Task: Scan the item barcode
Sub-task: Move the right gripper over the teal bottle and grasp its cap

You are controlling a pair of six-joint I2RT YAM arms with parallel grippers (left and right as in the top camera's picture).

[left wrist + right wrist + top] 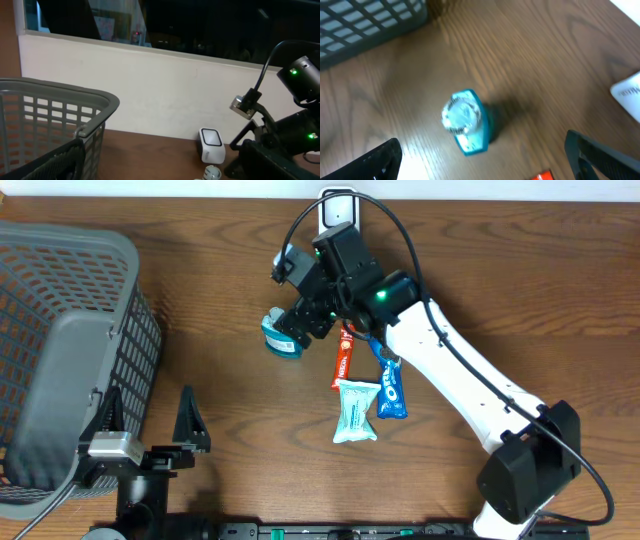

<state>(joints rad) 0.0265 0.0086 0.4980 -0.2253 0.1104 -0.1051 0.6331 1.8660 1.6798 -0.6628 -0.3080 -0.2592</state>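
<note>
- Under the right gripper [482, 150], near the middle of the counter [220, 290], sits the teal container [466, 122]. The gripper's jaws stand wide apart, one on each side of it, and hold nothing.
- In the right wrist view the container lies between the two fingers, slightly toward 12 o'clock of their midpoint. Its silvery top points to about 11 o'clock and its teal body trails to about 5 o'clock.
- That long axis runs more across the fingers' 9-to-3 closing line than along it. Closing would likely meet the container's longer sides, after a small shift toward 12 o'clock.
- From overhead, the white scanner [338, 205] stands at the counter's 12 o'clock edge. It is near the container, at roughly 1 o'clock from it.
- The left gripper [150, 410] rests at 7 o'clock beside the grey basket [60, 300], open and empty, well apart from the container. The right arm is much the nearer and looks like the one to make the pick.
- Three snack packets [355, 412] lie at about 4 o'clock from the container, apart from it and outside the jaws.
- The scan has not begun, and I cannot tell which face of the container carries the barcode.
</note>
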